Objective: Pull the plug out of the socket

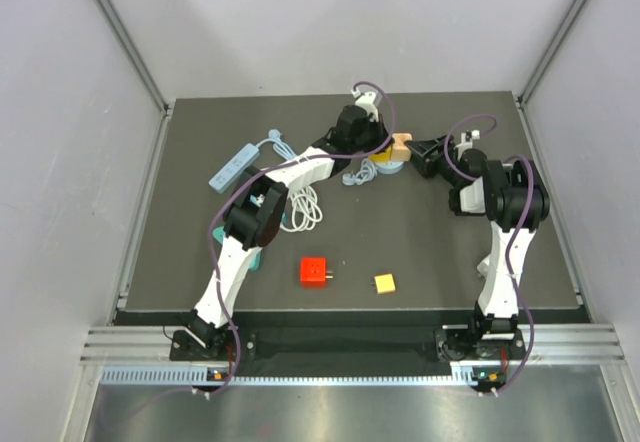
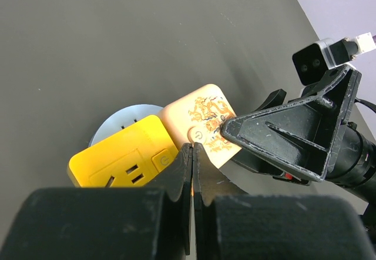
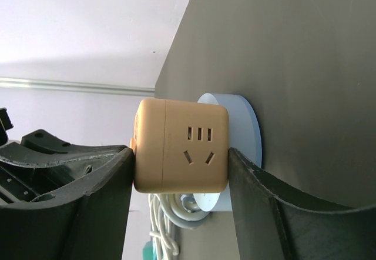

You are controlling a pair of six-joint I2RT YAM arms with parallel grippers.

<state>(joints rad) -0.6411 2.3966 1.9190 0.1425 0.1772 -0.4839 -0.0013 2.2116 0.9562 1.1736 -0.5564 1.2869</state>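
Note:
A beige cube plug sits on a round pale blue socket base beside a yellow cube plug. My right gripper is shut on the beige cube, with one finger on its top face and the other on the face against the base. My left gripper is shut, its tips at the seam between the yellow cube and the beige cube. In the top view both grippers meet at the back middle of the table, the left and the right around the beige cube.
A red cube and a small yellow square lie near the front. A pale blue power strip lies at the back left, with a coiled white cable beside my left arm. White walls surround the dark table.

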